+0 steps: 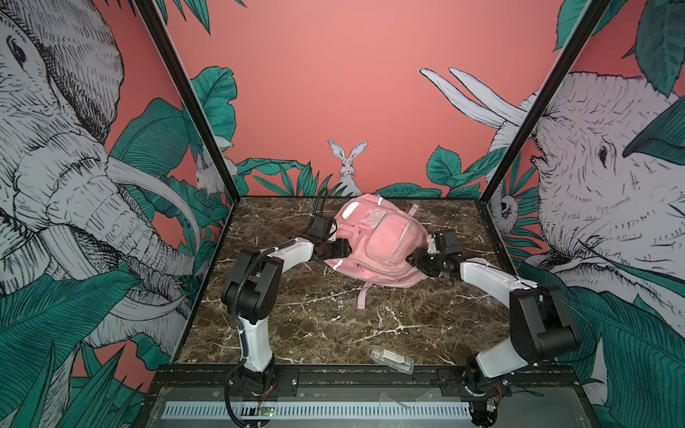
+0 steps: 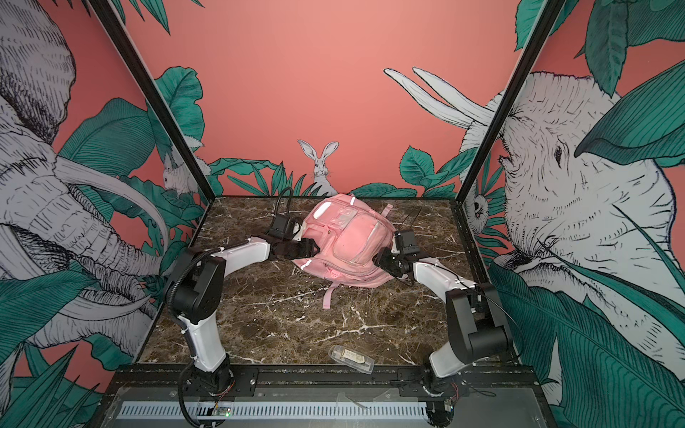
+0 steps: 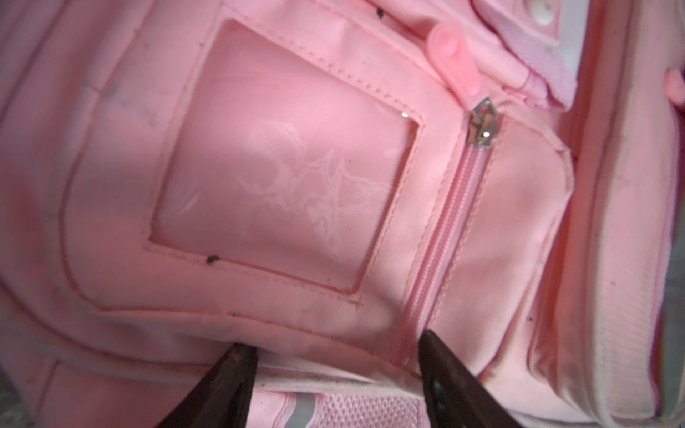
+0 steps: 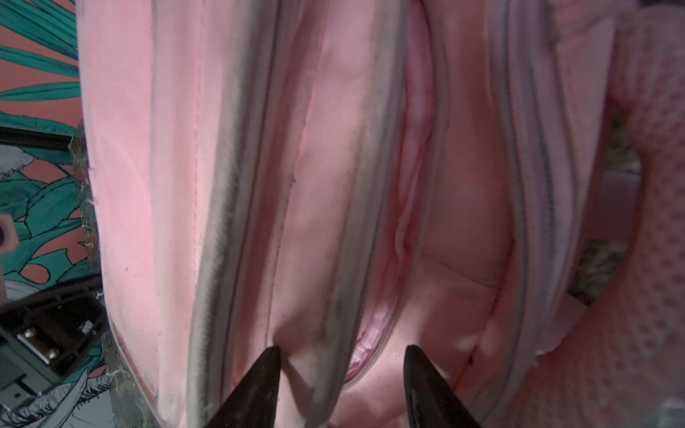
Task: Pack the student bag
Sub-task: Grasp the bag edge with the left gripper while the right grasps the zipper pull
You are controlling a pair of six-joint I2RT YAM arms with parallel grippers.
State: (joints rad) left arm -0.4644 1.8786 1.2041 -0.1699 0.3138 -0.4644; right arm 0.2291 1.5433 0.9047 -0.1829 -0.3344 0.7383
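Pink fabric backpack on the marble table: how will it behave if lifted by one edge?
Likely floppy: the large soft pink fabric backpack lies slumped and creased, so it should sag from any single grip. Probably light: the gaping compartment in the right wrist view shows only lining. Its loose pink strap trails on the marble table and may drag or snag.

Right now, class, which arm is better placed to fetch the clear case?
Right, likely. The case lies by the front edge, right of the middle, close to the right arm's base. The left gripper and right gripper both sit at the bag.
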